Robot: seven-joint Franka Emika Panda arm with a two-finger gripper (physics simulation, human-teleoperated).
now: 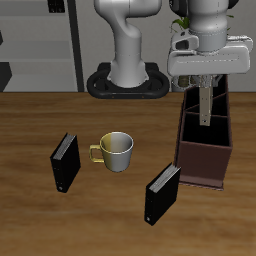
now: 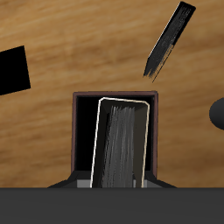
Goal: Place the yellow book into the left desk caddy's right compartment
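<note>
Item: yellow book (image 1: 205, 104). It is held upright and thin-edge-on by the gripper (image 1: 205, 112), directly above the left desk caddy (image 1: 203, 150). In the wrist view the yellow book (image 2: 122, 143) is seen end-on, its striped page edges framed by a pale cover, slightly tilted, over an open compartment of the left desk caddy (image 2: 80, 98). Which compartment it is cannot be told, nor whether the lower end is past the rim.

Jaws: closed on the upper part of the book.

Caddy: a tall dark maroon box, stood on the wooden worktop (image 1: 60, 220), well back from its front edge.

Other articles: a pale mug (image 1: 115, 150) is set near mid-worktop. One black book (image 1: 65, 161) is stood beside the mug, on the side away from the caddy. A second black book (image 1: 163, 193) is stood nearer the front edge, just beside the caddy.
</note>
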